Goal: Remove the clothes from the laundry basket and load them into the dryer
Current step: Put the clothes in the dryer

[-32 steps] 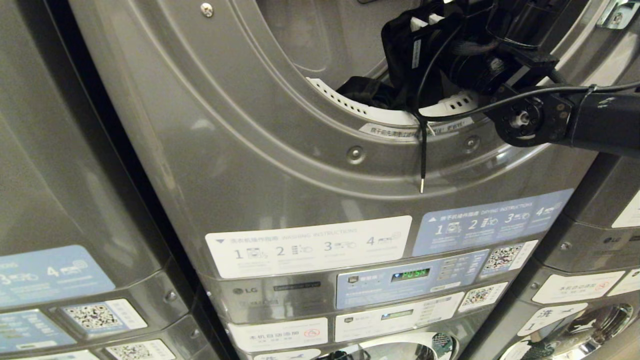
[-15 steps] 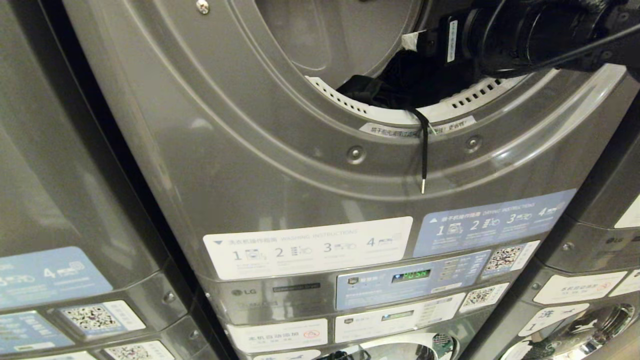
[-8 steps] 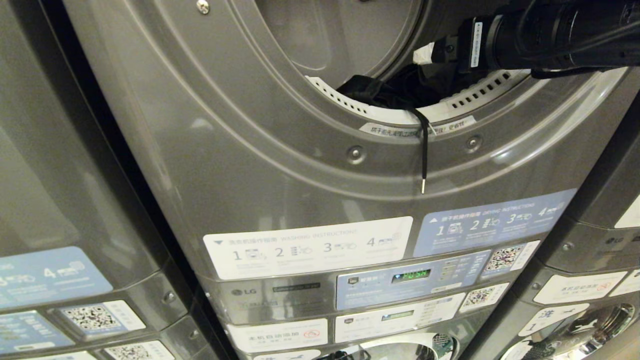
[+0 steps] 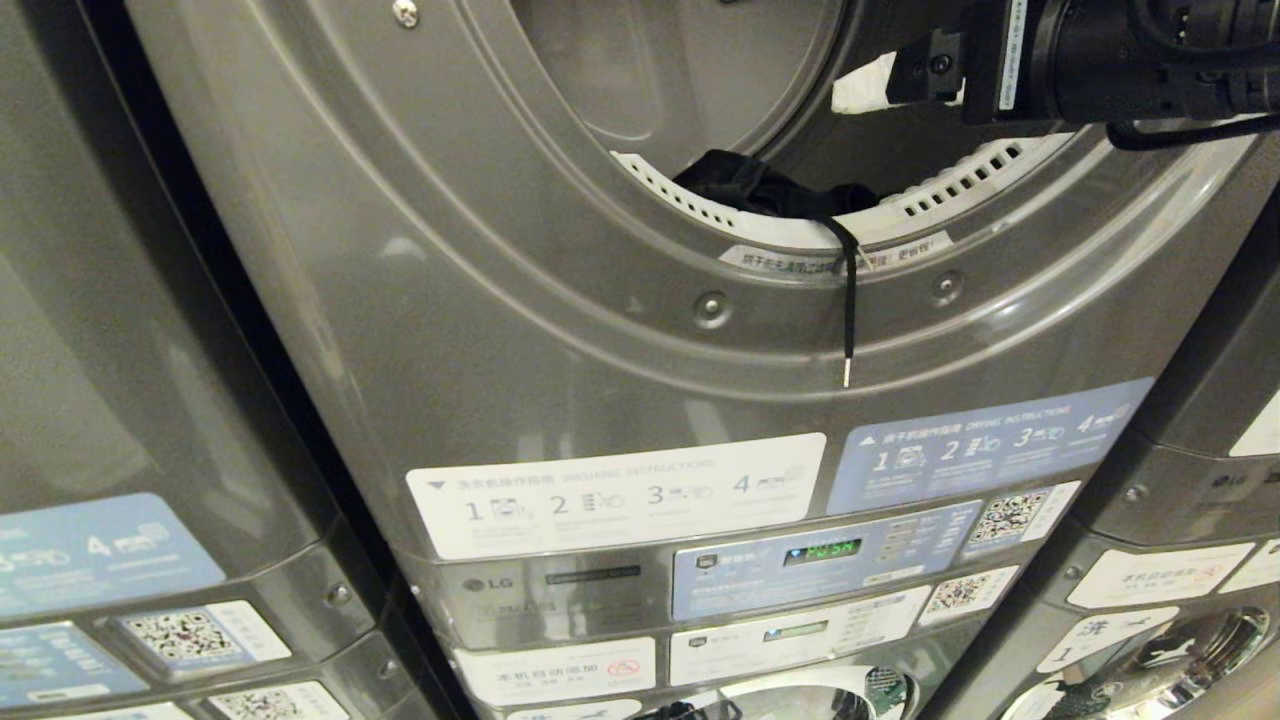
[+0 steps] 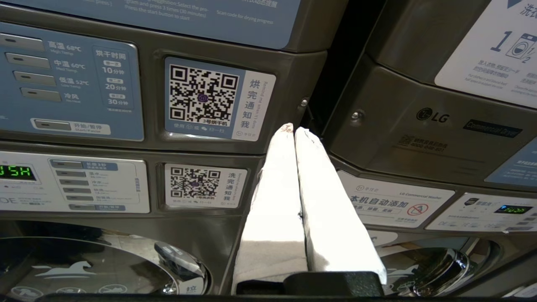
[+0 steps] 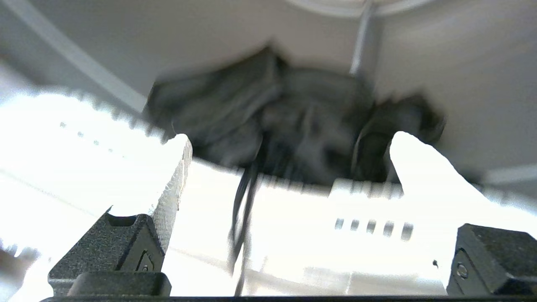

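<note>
A heap of black clothes (image 4: 770,190) lies in the dryer drum just behind the white perforated rim (image 4: 950,185) of the dryer (image 4: 560,300). One black drawstring (image 4: 849,320) hangs out over the rim and down the front. My right gripper (image 4: 862,85) hovers at the upper right of the opening, above the clothes. In the right wrist view it (image 6: 291,140) is open and empty, the clothes (image 6: 293,126) lying beyond its fingertips. My left gripper (image 5: 293,130) is shut and empty, parked low before the control panels. The laundry basket is out of view.
Grey machines stand close on both sides (image 4: 120,350) (image 4: 1210,460). Below the dryer opening are instruction labels (image 4: 615,490), a control panel with a green display (image 4: 820,550) and the chrome washer door (image 4: 800,700). A QR label (image 5: 203,98) faces the left gripper.
The right gripper carried the black clothes into the drum, opened and let them go, then drew back up and to the right. The clothes have settled low behind the rim.
</note>
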`<state>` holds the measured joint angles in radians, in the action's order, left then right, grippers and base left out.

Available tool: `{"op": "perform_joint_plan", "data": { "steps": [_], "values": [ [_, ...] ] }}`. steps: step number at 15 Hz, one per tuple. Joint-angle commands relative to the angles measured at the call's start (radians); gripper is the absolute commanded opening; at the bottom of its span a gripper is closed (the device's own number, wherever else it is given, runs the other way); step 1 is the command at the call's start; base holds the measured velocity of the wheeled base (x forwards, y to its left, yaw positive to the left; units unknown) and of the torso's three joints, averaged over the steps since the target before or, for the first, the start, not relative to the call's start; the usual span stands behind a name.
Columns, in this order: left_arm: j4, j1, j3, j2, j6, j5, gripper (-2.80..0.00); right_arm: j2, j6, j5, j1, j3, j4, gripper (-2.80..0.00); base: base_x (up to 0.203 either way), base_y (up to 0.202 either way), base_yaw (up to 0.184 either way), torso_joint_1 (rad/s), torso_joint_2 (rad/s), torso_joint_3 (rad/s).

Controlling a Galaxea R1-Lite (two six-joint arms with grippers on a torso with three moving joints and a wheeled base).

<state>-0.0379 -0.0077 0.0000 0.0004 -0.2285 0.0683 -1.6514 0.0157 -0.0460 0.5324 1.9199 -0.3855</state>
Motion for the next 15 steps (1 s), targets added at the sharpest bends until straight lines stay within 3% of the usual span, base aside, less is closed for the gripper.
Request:
{"op": "perform_joint_plan", "data": {
  "steps": [1, 3, 6, 10, 15],
  "values": [
    [0.0, 0.0, 0.029, 0.0, -0.002, 0.001, -2.8, 0.055, -0.003, -0.002, 0.024, -0.041, -0.031, 0.0, 0.0, 0.0, 0.0, 0.0, 0.0, 0.0],
    [0.0, 0.0, 0.029, 0.0, -0.002, 0.001, -2.8, 0.096, -0.006, -0.014, 0.058, -0.13, -0.042, 0.0, 0.0, 0.0, 0.0, 0.0, 0.0, 0.0],
    [0.0, 0.0, 0.031, 0.0, -0.002, 0.001, -2.8, 0.116, -0.012, -0.157, 0.117, -0.189, -0.045, 0.0, 0.0, 0.0, 0.0, 0.0, 0.0, 0.0],
    [0.001, 0.0, 0.029, 0.0, 0.001, 0.001, -2.8, 0.137, -0.011, -0.244, 0.201, -0.217, -0.081, 0.0, 0.0, 0.0, 0.0, 0.0, 0.0, 0.0],
    [0.0, 0.0, 0.029, 0.0, 0.0, 0.001, -2.8, 0.16, 0.05, -0.289, 0.264, -0.334, -0.074, 0.0, 0.0, 0.0, 0.0, 0.0, 0.0, 0.0]
  ]
}}
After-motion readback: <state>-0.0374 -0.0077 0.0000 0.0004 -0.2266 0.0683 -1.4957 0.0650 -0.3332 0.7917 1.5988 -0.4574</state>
